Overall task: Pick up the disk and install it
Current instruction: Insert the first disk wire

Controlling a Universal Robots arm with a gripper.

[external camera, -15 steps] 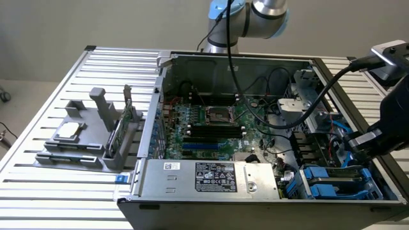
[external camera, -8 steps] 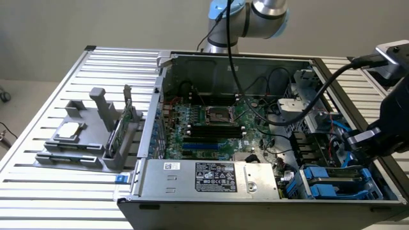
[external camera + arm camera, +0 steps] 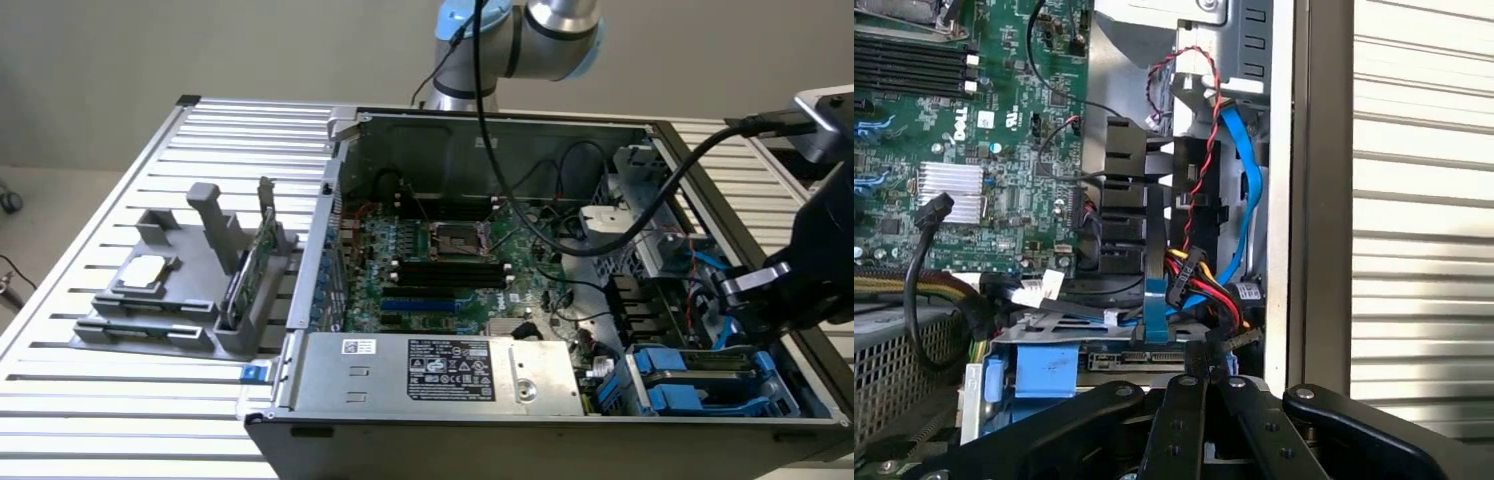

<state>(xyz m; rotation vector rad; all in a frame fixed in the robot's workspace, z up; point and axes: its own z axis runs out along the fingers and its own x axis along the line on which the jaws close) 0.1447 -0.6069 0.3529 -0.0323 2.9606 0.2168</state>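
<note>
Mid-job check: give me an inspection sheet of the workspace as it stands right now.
Surface: slatted metal table carrying an open computer case.
Job's things: the disk, in its blue carrier, lies in the drive bay at the case's corner on the exterior view's right.
Clutter: grey fixture beside the case on the exterior view's left, holding a silver chip and an upright card.
Grippers: gripper shut, low over the disk's edge; whether it has a hold cannot be told.
Cables: black cable loops across the case to the wrist; blue data cable and red-black wires hang by the bay.
Surroundings: plain wall; robot arm behind the case; a wheel and a stand with a cable at the exterior view's left edge.
</note>
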